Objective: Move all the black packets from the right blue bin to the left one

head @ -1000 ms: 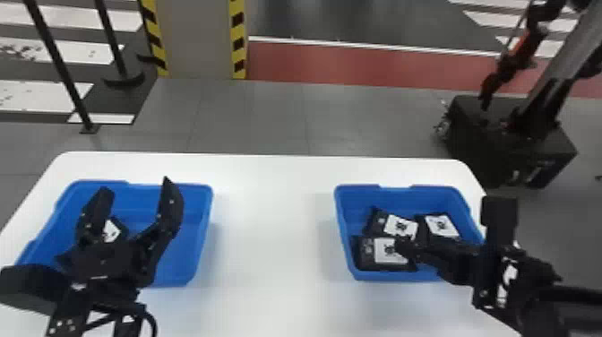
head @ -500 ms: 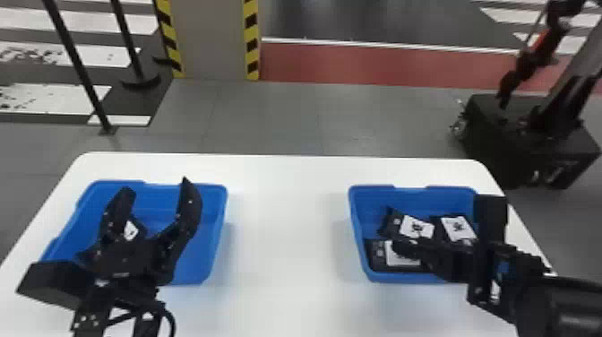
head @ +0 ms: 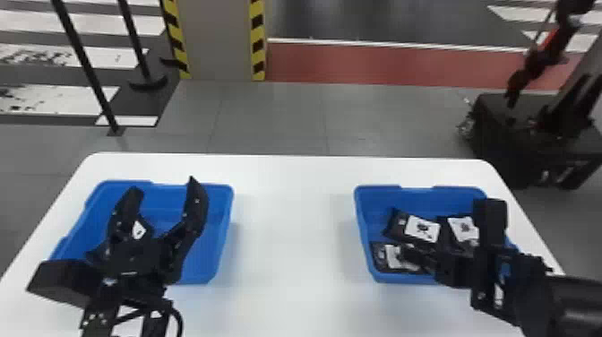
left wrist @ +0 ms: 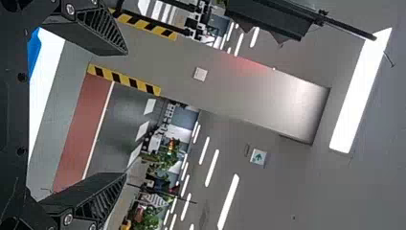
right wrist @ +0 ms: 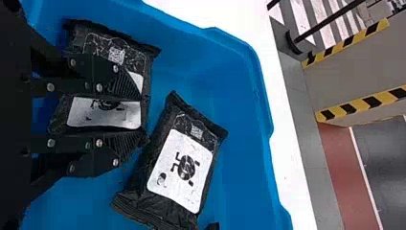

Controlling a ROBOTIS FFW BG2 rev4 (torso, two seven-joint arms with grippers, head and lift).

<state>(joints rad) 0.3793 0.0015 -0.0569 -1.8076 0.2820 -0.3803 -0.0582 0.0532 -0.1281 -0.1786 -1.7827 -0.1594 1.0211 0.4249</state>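
The left hand (head: 163,187) is open above the left blue bin (head: 223,215), containing one black packet (head: 139,230). The right hand (head: 406,256), fingers closing, is at the front-left packet (head: 384,265) of three in the right blue bin (head: 363,204).

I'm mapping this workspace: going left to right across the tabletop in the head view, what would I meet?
The left blue bin → the middle of the white table → the right blue bin.
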